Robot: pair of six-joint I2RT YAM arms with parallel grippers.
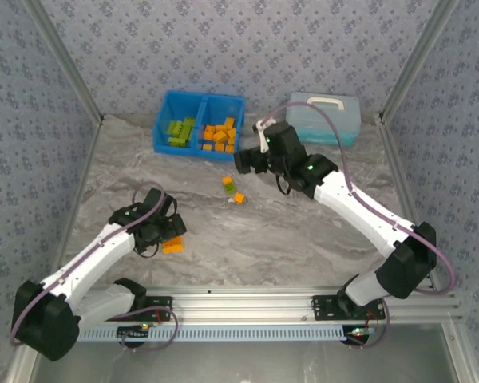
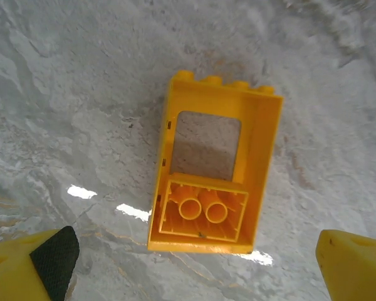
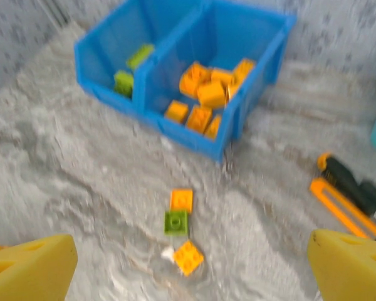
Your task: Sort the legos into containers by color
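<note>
Mostly sorted: three small plastic bricks (image 3: 176,222) and a large orange block (image 2: 203,216) lie outside the bright blue plastic bin (image 1: 193,150); left fingers (image 2: 50,266) and right fingers (image 3: 31,269) stand apart.

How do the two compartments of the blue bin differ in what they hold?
The left compartment holds lime green bricks; the right compartment holds orange bricks. The left compartment has fewer bricks, the right compartment more. Both are open and belong to one blue bin.
</note>
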